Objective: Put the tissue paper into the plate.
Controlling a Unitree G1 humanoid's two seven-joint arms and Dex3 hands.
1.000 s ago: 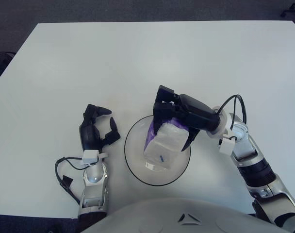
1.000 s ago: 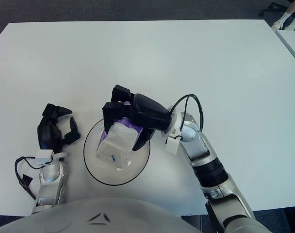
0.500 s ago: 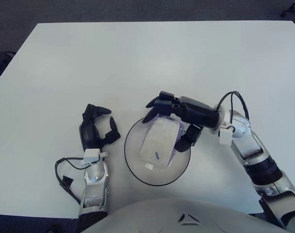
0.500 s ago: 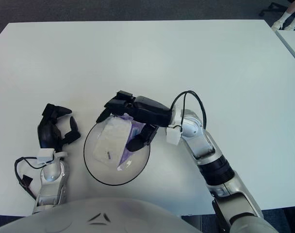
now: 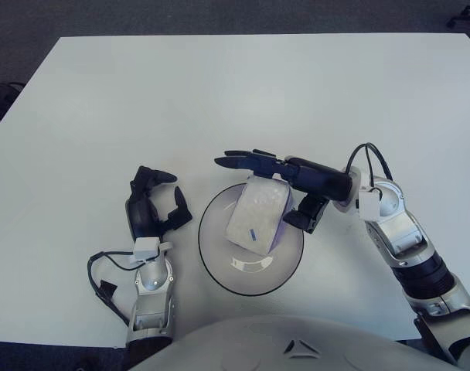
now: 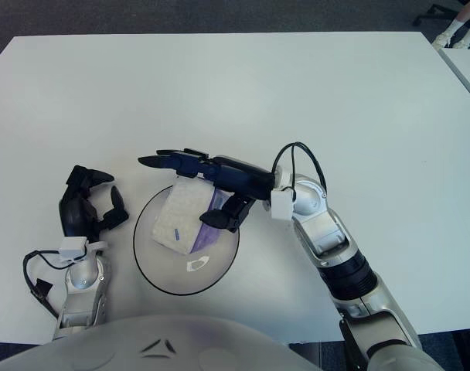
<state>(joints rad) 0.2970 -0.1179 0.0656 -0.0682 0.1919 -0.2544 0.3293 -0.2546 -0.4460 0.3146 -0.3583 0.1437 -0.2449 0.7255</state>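
Lower left: left hand [image 5: 151,210], fingers loosely curled, holding nothing, beside the plate [image 5: 212,259]. Centre, low: tissue paper [image 5: 255,214] lying inside the plate, white pack with purple edge. Right of centre: right hand [image 5: 285,182], fingers spread flat above the pack, gripping nothing.

Our right hand [image 5: 285,174] covers the far rim of the plate [image 5: 212,267] and the tissue pack's [image 5: 254,216] far edge. The pack's small blue mark is too small for us to read. Our right forearm runs off the lower right edge.
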